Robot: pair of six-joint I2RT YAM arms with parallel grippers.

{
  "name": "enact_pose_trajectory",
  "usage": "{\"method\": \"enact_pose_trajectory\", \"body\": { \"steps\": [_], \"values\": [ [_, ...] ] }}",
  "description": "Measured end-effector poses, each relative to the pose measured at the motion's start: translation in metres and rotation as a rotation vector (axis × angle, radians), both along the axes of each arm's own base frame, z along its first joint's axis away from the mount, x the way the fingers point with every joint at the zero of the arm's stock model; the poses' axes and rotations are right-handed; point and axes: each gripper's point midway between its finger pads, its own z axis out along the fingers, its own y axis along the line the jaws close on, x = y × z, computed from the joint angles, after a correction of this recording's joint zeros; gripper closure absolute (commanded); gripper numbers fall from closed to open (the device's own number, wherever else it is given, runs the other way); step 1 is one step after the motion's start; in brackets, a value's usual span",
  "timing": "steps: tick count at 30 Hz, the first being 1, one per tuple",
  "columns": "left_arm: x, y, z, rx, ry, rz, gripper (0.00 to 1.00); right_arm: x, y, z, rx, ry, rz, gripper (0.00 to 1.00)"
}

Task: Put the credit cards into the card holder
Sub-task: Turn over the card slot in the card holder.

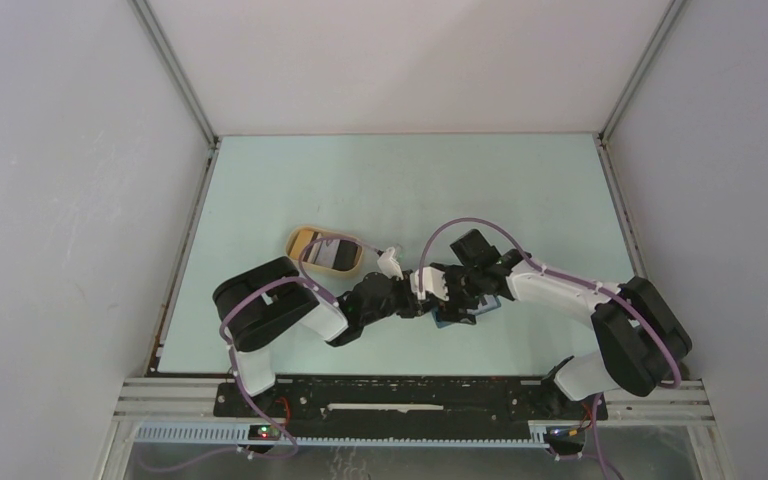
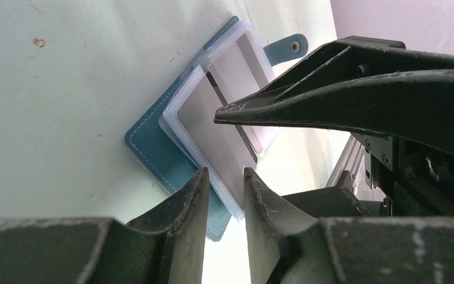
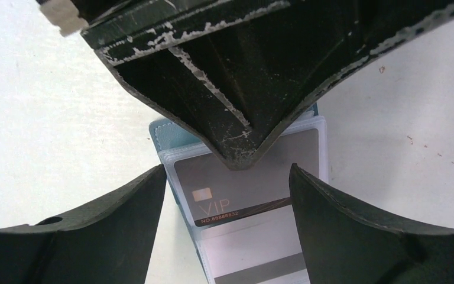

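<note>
As the card holder point(image 2: 153, 148) lies open on the bench point(image 2: 53, 118), the right end effector point(image 3: 227, 177) hangs spread above it. The left end effector point(image 2: 226, 177) sits narrow at its sleeves' edge, perhaps pinching; I cannot tell.

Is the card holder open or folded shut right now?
Open: the card holder lies spread, clear sleeves fanned out, snap tab undone.

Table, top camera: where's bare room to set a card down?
Bare: the far strip of the table beyond the tray, and the right side past the right arm. Crowded: the middle, where it meets the left arm over the card holder.
</note>
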Motion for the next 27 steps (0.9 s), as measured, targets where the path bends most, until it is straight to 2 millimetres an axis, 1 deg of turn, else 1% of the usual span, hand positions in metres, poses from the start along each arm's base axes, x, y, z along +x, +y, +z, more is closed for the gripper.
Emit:
{"method": "enact_pose_trajectory", "body": {
  "steps": [3, 12, 17, 21, 27],
  "values": [
    [0.000, 0.000, 0.000, 0.000, 0.000, 0.000, 0.67, -0.001, 0.001, 0.000, -0.001, -0.001, 0.005, 0.16],
    [0.000, 0.000, 0.000, 0.000, 0.000, 0.000, 0.67, 0.003, 0.000, 0.000, -0.009, -0.016, -0.013, 0.25],
    [0.000, 0.000, 0.000, -0.003, -0.002, 0.000, 0.66, 0.008, -0.003, 0.006, 0.006, -0.028, -0.034, 0.28],
    [0.002, 0.000, 0.001, -0.009, -0.006, 0.003, 0.64, 0.010, -0.005, 0.011, 0.017, -0.038, -0.042, 0.30],
    [0.004, 0.001, 0.004, -0.022, -0.015, 0.010, 0.62, 0.011, -0.006, 0.011, 0.019, -0.036, -0.046, 0.31]
  ]
}}
